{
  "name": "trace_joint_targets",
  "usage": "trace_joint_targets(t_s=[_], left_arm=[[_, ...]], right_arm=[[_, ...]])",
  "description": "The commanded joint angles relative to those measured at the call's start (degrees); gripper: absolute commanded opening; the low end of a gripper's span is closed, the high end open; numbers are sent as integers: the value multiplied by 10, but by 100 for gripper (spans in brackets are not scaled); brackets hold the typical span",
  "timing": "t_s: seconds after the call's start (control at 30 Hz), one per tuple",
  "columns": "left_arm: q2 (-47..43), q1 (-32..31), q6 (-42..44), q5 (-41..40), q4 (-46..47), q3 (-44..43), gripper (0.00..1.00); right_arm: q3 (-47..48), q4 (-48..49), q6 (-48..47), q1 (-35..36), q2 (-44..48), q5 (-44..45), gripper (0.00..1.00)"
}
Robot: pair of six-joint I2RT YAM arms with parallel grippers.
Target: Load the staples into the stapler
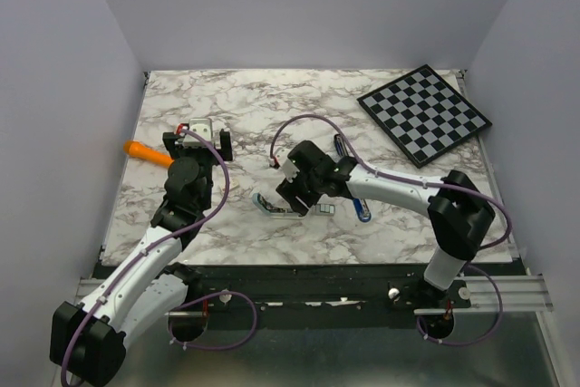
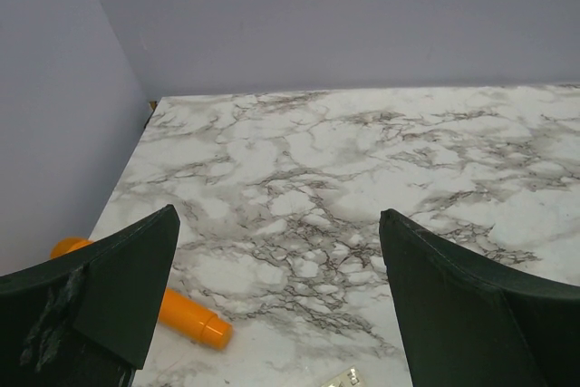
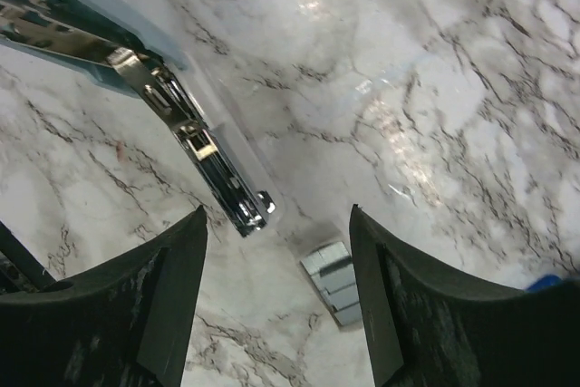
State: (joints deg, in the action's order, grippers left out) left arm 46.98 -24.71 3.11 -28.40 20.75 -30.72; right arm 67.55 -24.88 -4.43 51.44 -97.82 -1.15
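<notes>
From above, a chessboard [image 1: 424,114] is seen far right and an orange stick [image 1: 148,152] far left. The stapler [image 1: 274,206] is laid open, lengthwise left-right, under the right gripper [image 1: 288,197], with the staples [image 1: 324,210] just beside. Left wrist: the left gripper [image 2: 278,224] is spread wide, empty. Right wrist: the jaws are parted, nothing held.

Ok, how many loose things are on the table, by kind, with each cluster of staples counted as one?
Stapler: 1
Staple clusters: 2
Orange stick: 1
Checkered board: 1
Dark blue slim item: 1
Total: 6
</notes>
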Motion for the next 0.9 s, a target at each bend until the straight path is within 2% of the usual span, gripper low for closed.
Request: trace_joint_targets(t_s=[0.0, 0.23, 0.43, 0.7, 0.77, 0.83, 0.87], left_arm=[[-13, 4, -8, 11, 4, -9, 99], [-14, 4, -7, 9, 5, -9, 99], [-15, 4, -7, 9, 7, -8, 99], [-13, 4, -8, 11, 8, -8, 99], [-12, 4, -8, 12, 8, -8, 99], [-13, 4, -9, 12, 8, -7, 99], [-11, 4, -9, 13, 8, -8, 99]], right_arm=[[33, 23, -43, 19, -43, -77, 72], [79, 35, -50, 47, -98, -97, 70], [97, 41, -49, 53, -126, -101, 64], [92, 43, -44, 53, -142, -89, 48], [87, 51, -37, 52, -142, -74, 39], [82, 59, -26, 52, -139, -52, 37], [81, 68, -12, 52, -138, -40, 30]])
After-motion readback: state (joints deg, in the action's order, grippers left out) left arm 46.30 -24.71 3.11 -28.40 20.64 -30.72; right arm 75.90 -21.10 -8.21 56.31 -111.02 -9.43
